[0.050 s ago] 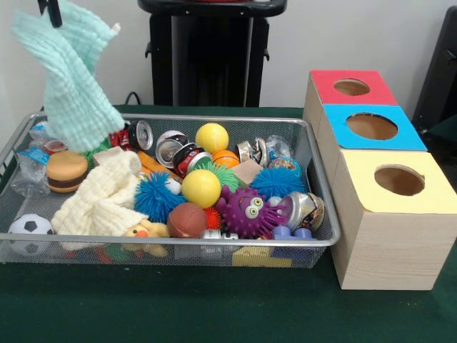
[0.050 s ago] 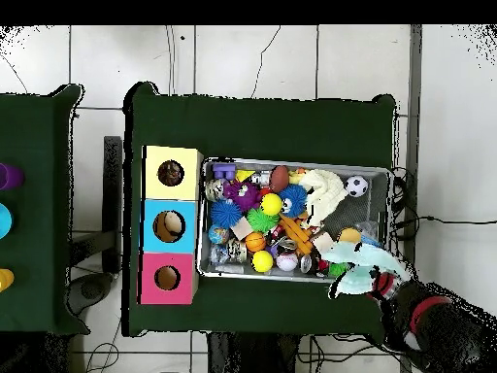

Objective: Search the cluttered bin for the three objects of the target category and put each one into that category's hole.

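A mint green cloth (image 1: 71, 86) hangs in the air above the left end of the wire mesh bin (image 1: 214, 118), its lower end reaching the toys. My gripper (image 1: 51, 13) is at the top left edge, shut on the cloth's upper part. From overhead, the same cloth (image 2: 361, 260) drapes over the bin's corner closest to my arm (image 2: 427, 325). A cream cloth (image 1: 103, 200) lies in the bin's left front. To the right of the bin stands a wooden box with a red-topped hole (image 1: 351, 87), a blue-topped hole (image 1: 371, 126) and a yellow-topped hole (image 1: 399, 180).
The bin is crowded: two yellow balls (image 1: 201, 187), blue spiky balls (image 1: 157, 196), a purple spiky monster (image 1: 246, 211), crushed cans (image 1: 171, 146), a burger toy (image 1: 66, 170), a soccer ball (image 1: 28, 230) and a brown football (image 1: 187, 220). Green cloth covers the table (image 1: 214, 300).
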### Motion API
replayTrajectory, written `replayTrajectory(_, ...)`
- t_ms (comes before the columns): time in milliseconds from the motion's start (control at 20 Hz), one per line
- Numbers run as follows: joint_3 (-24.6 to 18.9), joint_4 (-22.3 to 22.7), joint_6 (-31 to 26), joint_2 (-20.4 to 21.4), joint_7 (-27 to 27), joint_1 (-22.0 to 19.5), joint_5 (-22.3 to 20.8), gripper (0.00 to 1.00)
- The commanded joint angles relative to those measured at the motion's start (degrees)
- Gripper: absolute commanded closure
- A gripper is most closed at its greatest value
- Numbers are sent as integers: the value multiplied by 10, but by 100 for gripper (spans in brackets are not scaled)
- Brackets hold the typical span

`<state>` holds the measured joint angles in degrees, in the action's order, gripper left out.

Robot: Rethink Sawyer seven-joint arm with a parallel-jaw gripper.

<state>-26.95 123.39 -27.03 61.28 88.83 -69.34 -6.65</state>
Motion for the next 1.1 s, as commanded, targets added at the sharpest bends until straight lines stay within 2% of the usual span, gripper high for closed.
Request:
replayTrajectory(50, -36, 48, 84, -72, -1, -12, -56, 0)
replayTrajectory(300, -23, 62, 113, -77, 37, 1, -54, 0)
replayTrajectory(550, -1, 84, 196, -107, 68, 21, -83, 0)
replayTrajectory(800, 10, 90, 212, -109, 82, 36, -84, 0)
replayTrajectory(1100, 39, 87, 239, -118, 105, 82, -70, 0)
